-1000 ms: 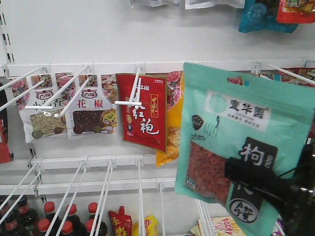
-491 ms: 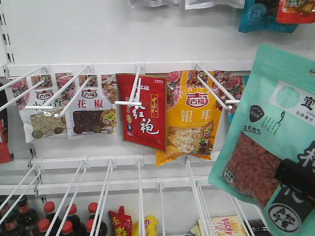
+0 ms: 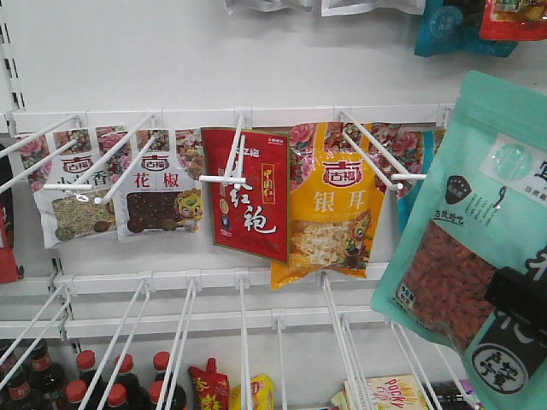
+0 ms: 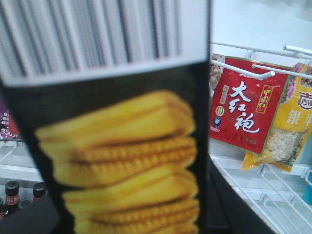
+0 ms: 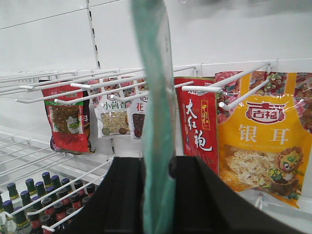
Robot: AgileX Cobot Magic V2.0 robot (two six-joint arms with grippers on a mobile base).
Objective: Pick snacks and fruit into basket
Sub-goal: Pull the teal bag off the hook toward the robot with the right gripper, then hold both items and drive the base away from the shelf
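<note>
Snacks pouch (image 3: 466, 248) has swung from centre to 4 o'clock, uncovering the yellow bag (image 3: 329, 205) — right gripper (image 5: 158, 195) clamped on its lower part. Left gripper: cannot tell, wafer pack (image 4: 122, 146) fills its view. Carry step; next calls for lowering into the basket — unseen here.

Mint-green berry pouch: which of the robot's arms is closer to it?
Right. Its gripper is clamped on the mint-green pouch, black fingers on either side. The left arm's own camera shows a black biscuit box up close, with no mint-green pouch in sight.
</note>
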